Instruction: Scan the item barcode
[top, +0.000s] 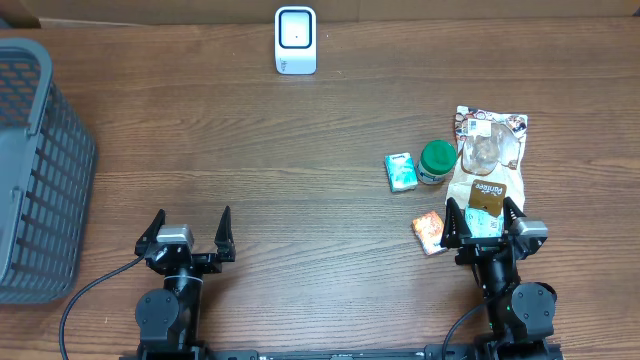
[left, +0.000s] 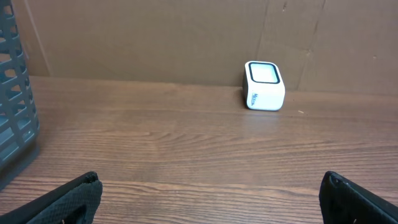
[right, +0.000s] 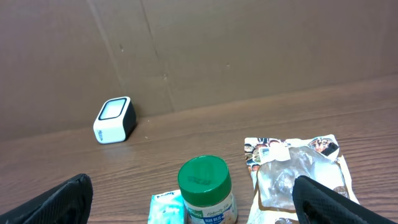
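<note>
The white barcode scanner stands at the back of the table, also in the left wrist view as the scanner and in the right wrist view as the scanner. The items lie at the right: a green-lidded jar, a small teal box, an orange packet and a snack bag. My right gripper stands open near the table's front, over the bag's near end. In its wrist view the jar sits between its fingers. My left gripper is open over bare wood at the front left.
A grey plastic basket fills the left edge of the table and shows at the left of the left wrist view as the basket. A cardboard wall backs the table behind the scanner.
</note>
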